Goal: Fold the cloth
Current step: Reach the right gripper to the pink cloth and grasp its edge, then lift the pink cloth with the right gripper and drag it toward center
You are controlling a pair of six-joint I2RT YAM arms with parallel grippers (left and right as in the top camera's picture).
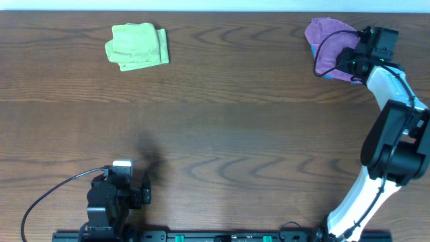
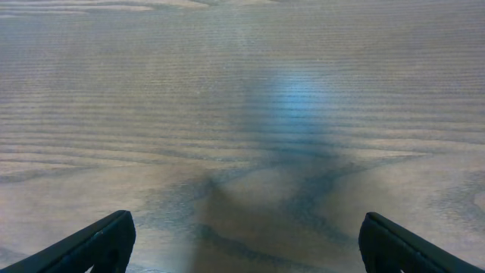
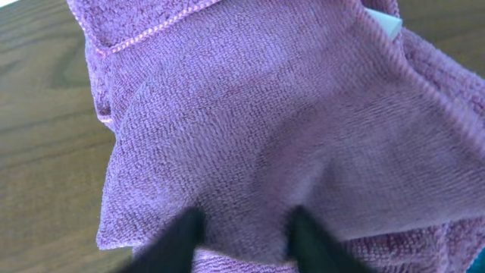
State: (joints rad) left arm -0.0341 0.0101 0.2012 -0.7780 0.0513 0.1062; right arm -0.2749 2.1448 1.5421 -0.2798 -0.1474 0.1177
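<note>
Your purple terry cloth lies at the far right corner of the brown wood-grain table, in a loose, rumpled heap rather than flat. The right gripper is on its near edge, with the white arm reaching up to it from the front right.

In the right wrist view the cloth fills nearly the whole picture, with a stitched hem running along the upper left. The right gripper has its 2 dark fingers drawn partway together. A fold of the pile is bunched between them, and creases fan out from that spot, but you do not have a pinch of the cloth yet. A small pale corner shows past the cloth's upper right edge; you cannot tell what it is.

The left gripper sits at the front left of the table, well apart from both cloths. Its wrist view shows the left gripper spread wide, 1 finger at each lower corner, with only bare wood between them.

A lime-green cloth lies folded into a rough square at the far left.
</note>
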